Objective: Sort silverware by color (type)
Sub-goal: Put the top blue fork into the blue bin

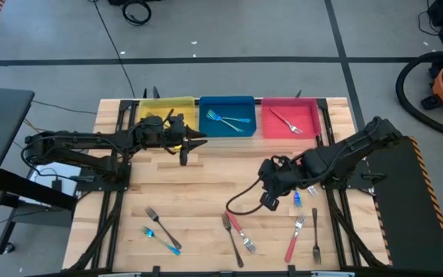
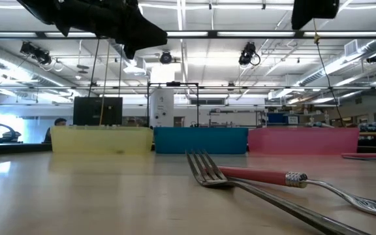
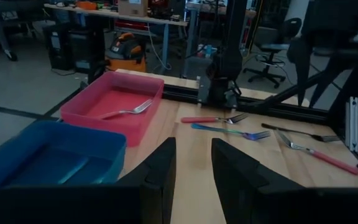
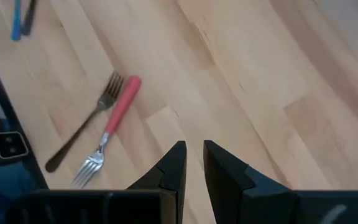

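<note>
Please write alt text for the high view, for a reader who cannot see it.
Three plastic bins, yellow, blue and pink, line the far edge of a wooden table; the blue one holds blue-handled forks, the pink one a pink-handled fork. The left gripper hangs before the bins, the right gripper mid-table, and more forks lie scattered along the near edge.

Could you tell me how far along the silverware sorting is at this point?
Done: two blue-handled forks lie in the blue bin and one fork in the red bin. The yellow bin looks empty. In hand: nothing; both grippers' fingers hold no fork. Left: the forks on the table, including a red-handled fork.
</note>
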`<state>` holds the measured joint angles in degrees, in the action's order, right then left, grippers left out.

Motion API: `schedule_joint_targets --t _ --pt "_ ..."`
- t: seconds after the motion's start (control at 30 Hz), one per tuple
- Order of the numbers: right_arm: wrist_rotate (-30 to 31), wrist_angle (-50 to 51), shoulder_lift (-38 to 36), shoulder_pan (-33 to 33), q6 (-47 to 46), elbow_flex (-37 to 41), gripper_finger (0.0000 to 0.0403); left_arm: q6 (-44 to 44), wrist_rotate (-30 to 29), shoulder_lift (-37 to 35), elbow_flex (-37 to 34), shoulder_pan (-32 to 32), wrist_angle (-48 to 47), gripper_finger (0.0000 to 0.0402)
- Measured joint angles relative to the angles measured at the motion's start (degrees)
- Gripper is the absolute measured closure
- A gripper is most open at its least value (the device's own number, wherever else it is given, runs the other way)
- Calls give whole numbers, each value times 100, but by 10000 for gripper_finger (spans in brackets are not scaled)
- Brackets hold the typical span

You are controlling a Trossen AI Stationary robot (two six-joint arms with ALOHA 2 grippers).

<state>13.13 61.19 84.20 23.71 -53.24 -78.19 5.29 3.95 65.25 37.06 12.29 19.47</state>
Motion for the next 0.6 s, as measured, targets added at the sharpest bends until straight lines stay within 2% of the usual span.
schedule_joint_targets --t 0.2,0.4,0.6 --pt "-412 -25 2 2 -141 259 339 9 -2 0 0 -2 -5 298" --pt "-557 -209 2 0 -373 273 339 194 -2 0 0 -2 -10 298" --pt "-571 -515 2 0 -67 273 339 200 -9 0 0 2 -123 298"
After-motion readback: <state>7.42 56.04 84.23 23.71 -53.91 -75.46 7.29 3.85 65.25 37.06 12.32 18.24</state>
